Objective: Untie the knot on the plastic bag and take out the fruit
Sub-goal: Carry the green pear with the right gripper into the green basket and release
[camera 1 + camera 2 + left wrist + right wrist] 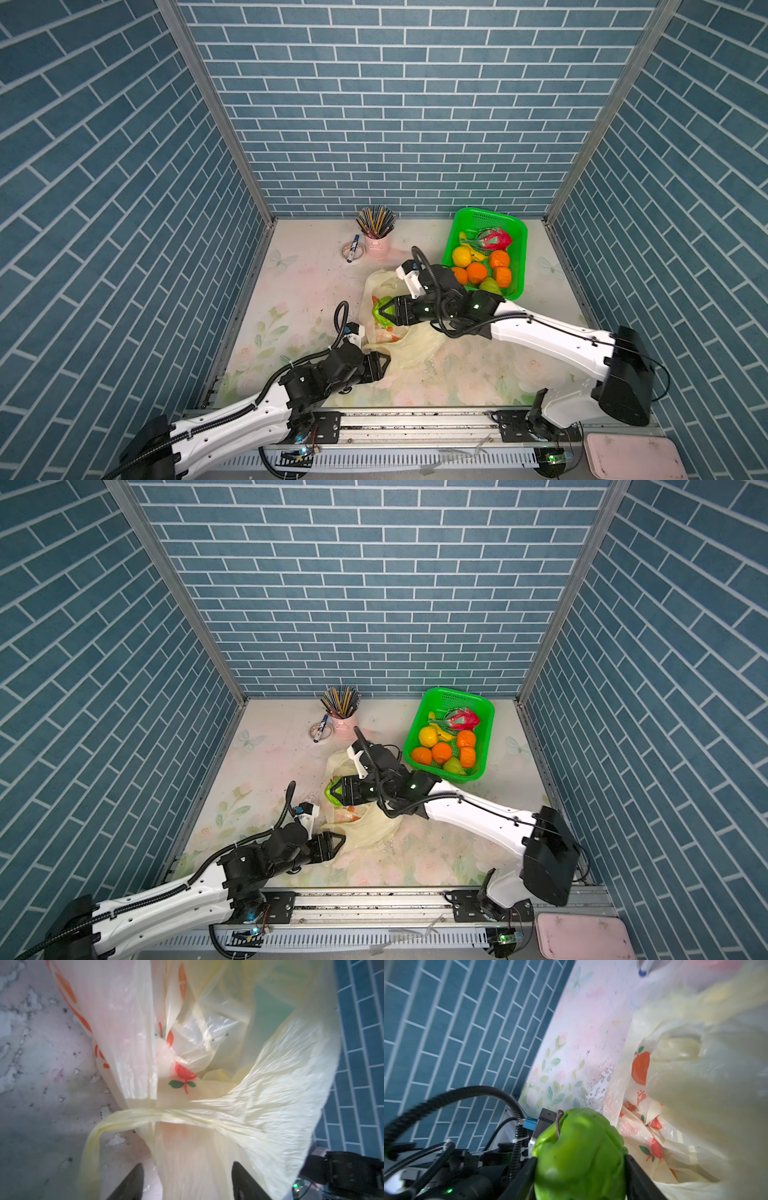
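In both top views we see the right arm stretched across the middle of the surface (291, 291), the right hand (383, 312) closed on a green fruit (376, 307) over the plastic bag (415, 345). The left arm lies low from the near edge with the left hand (384, 368) at the bag's near side, and other fruit (476, 272) fills the green basket (490, 216) at the far right corner. In the left wrist view we find the left hand's fingers (133, 1184) wide apart, loose bag film between them and nothing pinched; in the right wrist view the right hand's fingers (635, 1176) clamp the green fruit (579, 1147) on both sides, beside the crumpled bag.
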Motion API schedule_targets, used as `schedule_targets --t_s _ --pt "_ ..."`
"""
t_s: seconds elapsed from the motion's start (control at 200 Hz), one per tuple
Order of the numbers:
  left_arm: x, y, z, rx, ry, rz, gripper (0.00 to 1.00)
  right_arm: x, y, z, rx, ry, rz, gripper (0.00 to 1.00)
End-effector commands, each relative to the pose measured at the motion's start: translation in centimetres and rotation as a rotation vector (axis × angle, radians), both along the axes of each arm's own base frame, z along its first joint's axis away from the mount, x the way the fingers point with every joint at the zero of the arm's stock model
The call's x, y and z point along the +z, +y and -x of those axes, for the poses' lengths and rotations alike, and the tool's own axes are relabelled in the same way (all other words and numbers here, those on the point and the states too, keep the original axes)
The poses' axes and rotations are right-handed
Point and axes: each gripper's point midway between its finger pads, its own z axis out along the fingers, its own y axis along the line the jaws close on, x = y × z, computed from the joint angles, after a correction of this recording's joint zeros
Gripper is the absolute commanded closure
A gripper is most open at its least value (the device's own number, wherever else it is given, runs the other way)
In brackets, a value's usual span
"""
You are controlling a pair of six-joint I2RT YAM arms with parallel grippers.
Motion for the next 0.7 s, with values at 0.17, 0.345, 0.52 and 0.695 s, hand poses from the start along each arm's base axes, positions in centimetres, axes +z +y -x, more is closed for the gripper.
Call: schedule_targets --t_s 0.17,0.345,0.52,0.695 --pt "8.1 1.0 -2.1 0.023 -0.251 -0.020 0.11 8.8 -9.0 -5.0 -0.323 -0.237 -0.105 0.50" --pt "12.4 3.0 -3.9 0.051 -0.407 -0.200 0.11 9.0 -16.3 -9.3 -0.554 -0.265 -0.013 0.51" --pt "17.1 2.6 -5.6 0.012 -0.567 -0.325 0.11 6.4 -22.2 -13.8 -0.694 -0.237 0.106 0.51" --pt "21.0 1.3 -7.4 -0.008 -0.727 -0.319 0.11 1.8 -27.2 -18.5 -0.775 -0.173 0.215 0.52"
